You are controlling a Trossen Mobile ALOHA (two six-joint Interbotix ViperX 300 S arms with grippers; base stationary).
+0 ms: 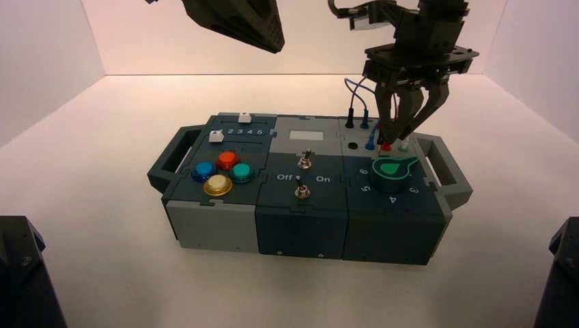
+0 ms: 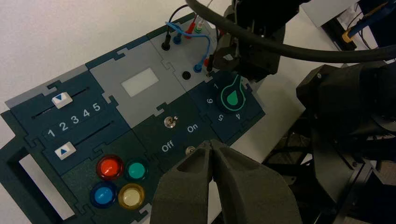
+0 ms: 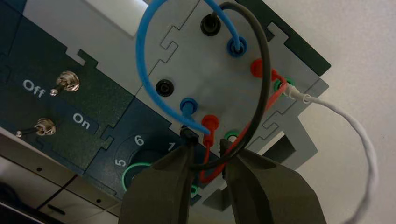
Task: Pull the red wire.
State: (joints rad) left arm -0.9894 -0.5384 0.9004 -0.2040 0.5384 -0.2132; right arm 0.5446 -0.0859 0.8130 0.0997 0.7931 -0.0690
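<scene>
Left gripper (image 2: 212,148): fingers pressed together, nothing between them, raised clear of the box. Judged idle.

Right gripper (image 3: 206,148): fingers spread a little, set over the jack panel at the box's rear right corner. In the right wrist view the tips stand on either side of the near red plug, just short of it; a black wire (image 3: 261,84) loops across the same gap. No pinch on anything is visible.

Box (image 1: 205,225), left to right in the high view: two sliders (image 1: 217,137) and four coloured buttons (image 1: 218,184) on the left section; toggle switches at centre, lettered Off and On; green knob (image 1: 392,171) and jack panel on the right.

Red wire (image 3: 273,95): thin red loop on the jack panel, with one plug (image 3: 210,125) seated in the near socket beside the knob and the other (image 3: 258,68) seated in the far socket. The blue wire (image 3: 144,60) and the white wire (image 3: 345,116) are also plugged in alongside.

Progress, as judged: approach is essentially complete; gripper aligned to the near red plug. Outstanding: closing on that plug alone, clear of the black wire, then drawing it out of its socket. Both red plugs remain seated, so no pulling is accomplished yet.
</scene>
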